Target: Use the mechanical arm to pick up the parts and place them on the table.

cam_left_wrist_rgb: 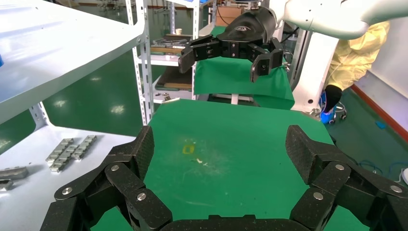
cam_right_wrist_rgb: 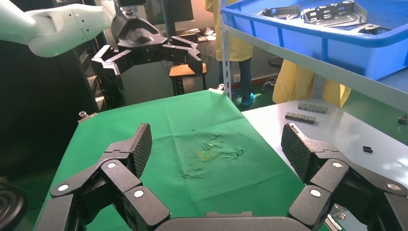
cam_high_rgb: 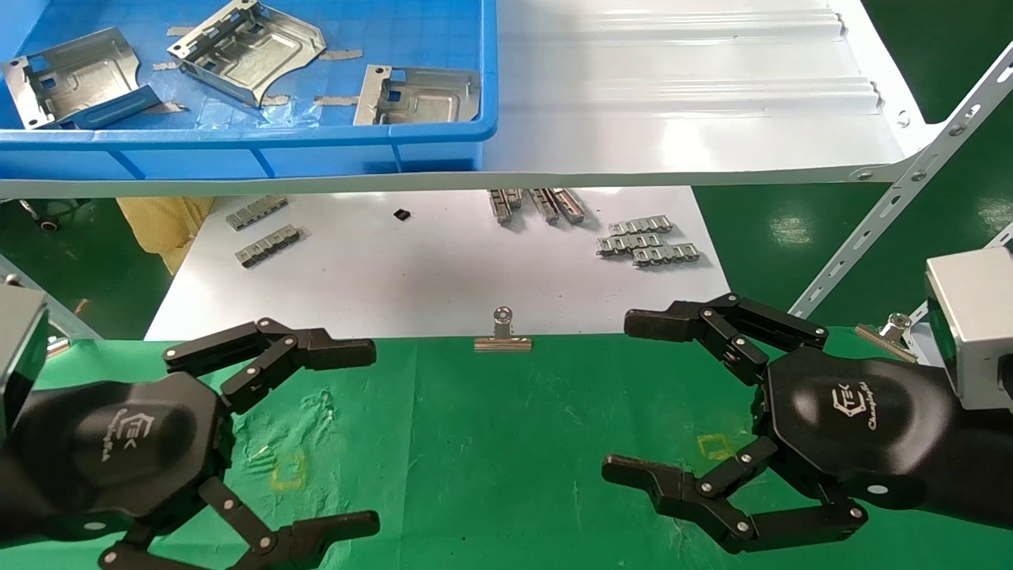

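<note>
Three silvery sheet-metal parts lie in the blue bin [cam_high_rgb: 443, 134] on the upper shelf: one at the left [cam_high_rgb: 67, 79], one in the middle [cam_high_rgb: 249, 47], one at the right [cam_high_rgb: 419, 96]. They also show in the right wrist view [cam_right_wrist_rgb: 332, 12]. My left gripper [cam_high_rgb: 360, 435] is open and empty above the green table [cam_high_rgb: 506, 443], at its left side. My right gripper [cam_high_rgb: 625, 396] is open and empty above the table's right side. Both are in front of the bin, at about the height of its shelf. Each wrist view shows only green cloth between the open fingers [cam_left_wrist_rgb: 139, 151] [cam_right_wrist_rgb: 139, 149].
A glossy white board [cam_high_rgb: 443, 269] lies behind the table with small grey link strips [cam_high_rgb: 649, 241] [cam_high_rgb: 265, 245]. A silver binder clip [cam_high_rgb: 503, 332] grips the cloth's far edge. A white shelf [cam_high_rgb: 681, 87] and its slanted bracket [cam_high_rgb: 894, 229] overhang the board.
</note>
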